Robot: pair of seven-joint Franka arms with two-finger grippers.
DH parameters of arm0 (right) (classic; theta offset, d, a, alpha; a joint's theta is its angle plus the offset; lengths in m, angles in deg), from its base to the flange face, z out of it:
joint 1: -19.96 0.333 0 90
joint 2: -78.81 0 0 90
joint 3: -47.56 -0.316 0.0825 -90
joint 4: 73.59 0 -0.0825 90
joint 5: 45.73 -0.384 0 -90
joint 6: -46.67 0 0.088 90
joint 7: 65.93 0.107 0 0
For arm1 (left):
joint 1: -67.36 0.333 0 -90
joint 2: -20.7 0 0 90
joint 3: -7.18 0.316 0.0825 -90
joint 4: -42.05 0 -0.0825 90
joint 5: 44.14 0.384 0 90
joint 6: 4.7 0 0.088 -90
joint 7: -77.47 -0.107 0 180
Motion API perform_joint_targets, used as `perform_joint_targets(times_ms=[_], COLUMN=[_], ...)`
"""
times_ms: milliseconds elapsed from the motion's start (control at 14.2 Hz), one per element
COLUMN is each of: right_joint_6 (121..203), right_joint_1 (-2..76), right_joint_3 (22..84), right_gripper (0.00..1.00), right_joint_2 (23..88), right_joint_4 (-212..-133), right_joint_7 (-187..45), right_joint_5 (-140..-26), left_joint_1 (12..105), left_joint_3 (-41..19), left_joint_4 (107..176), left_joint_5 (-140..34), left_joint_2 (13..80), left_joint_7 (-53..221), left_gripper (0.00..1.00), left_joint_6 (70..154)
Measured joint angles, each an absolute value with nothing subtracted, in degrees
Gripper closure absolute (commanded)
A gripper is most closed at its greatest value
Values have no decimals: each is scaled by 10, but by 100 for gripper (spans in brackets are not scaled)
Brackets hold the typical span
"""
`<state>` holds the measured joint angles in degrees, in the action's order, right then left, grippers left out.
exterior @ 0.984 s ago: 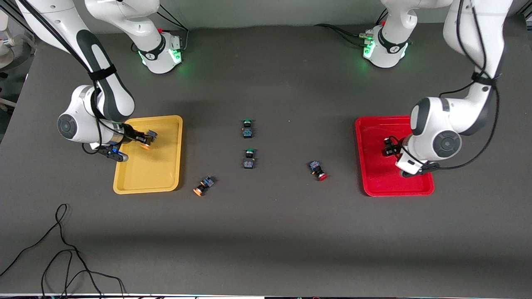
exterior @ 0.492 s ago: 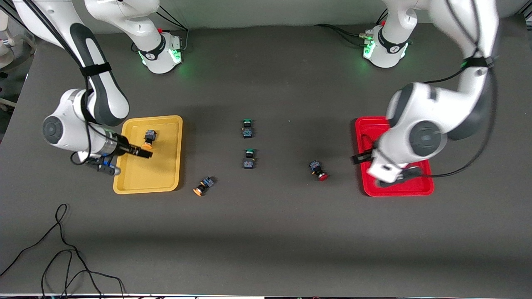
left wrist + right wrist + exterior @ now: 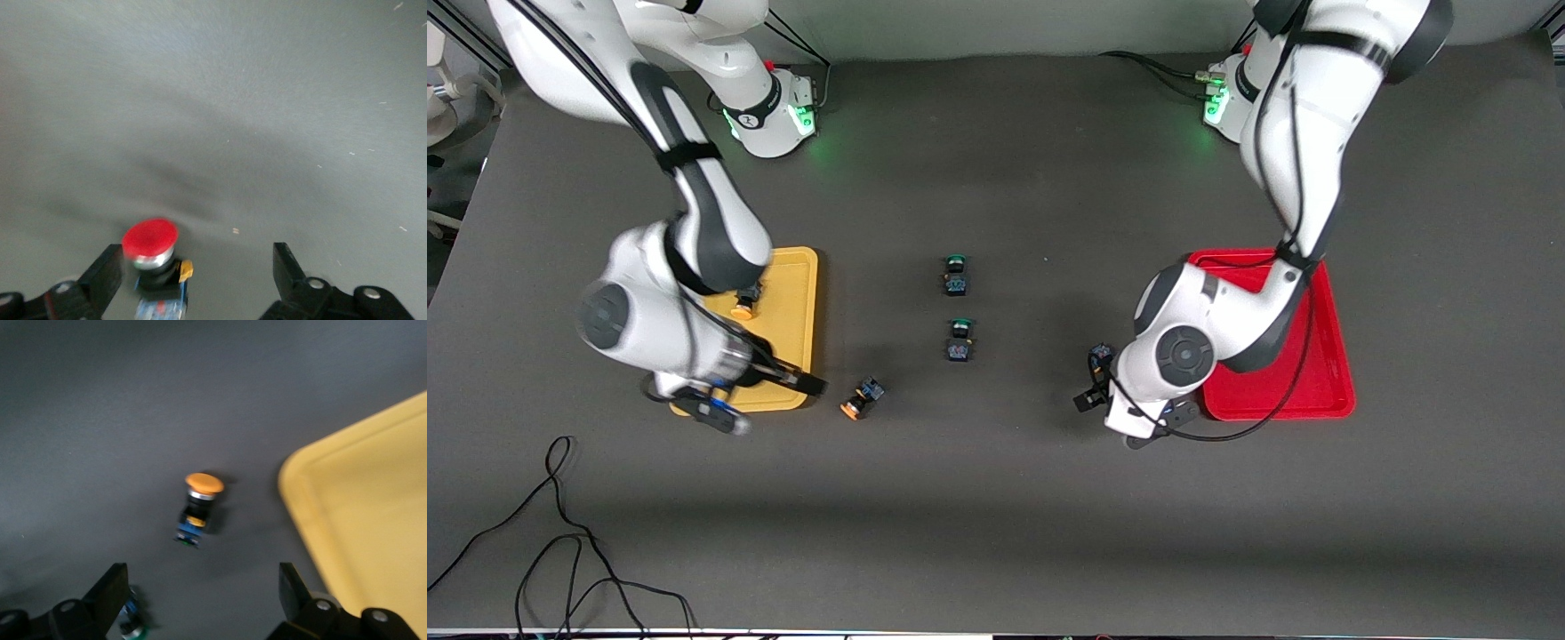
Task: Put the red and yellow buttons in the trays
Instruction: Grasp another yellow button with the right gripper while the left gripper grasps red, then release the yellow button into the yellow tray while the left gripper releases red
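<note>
Both arms have left their trays. Right tool [image 3: 805,384], spread and empty, hangs at the yellow tray's [image 3: 796,267] corner; the orange button [image 3: 860,397] lies at its 3 o'clock, cap toward 8. Left tool [image 3: 1092,391], spread, straddles the red button [image 3: 152,250] on the surface.

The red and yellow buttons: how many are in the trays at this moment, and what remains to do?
One yellow-capped button lies in the yellow tray. No button shows in the red tray, though the left arm hides part of it. In hand: nothing; the open left gripper is over the red-capped button, the open right gripper near the second yellow-capped button. Both remain on the table.
</note>
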<state>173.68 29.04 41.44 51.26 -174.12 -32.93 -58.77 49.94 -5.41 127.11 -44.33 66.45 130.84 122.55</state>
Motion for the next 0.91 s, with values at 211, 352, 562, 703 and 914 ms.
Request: perform_joint_targets(times_ms=[211,352,562,703,914], right_joint_6=[1797,1815,1816,1817,1817], right_joint_1=[304,316,319,318,316], right_joint_3=[407,406,406,406,406], right_gripper=[0,0,46,87,100], right_joint_2=[423,386,372,372,372], right_joint_4=[-1713,-1706,-1701,-1701,-1700], right_joint_7=[-305,-286,-270,-269,-267], right_joint_5=[-588,-588,-588,-588,-588], left_joint_1=[498,498,498,497,495], left_joint_3=[-54,-54,-54,-55,-61], left_joint_4=[1269,1269,1270,1273,1285], left_joint_5=[-429,-422,-420,-419,-419], left_joint_2=[672,670,668,667,665], left_joint_7=[1308,1304,1300,1300,1302], left_gripper=[3,3,3,5,49], left_joint_6=[1223,1204,1165,1159,1157])
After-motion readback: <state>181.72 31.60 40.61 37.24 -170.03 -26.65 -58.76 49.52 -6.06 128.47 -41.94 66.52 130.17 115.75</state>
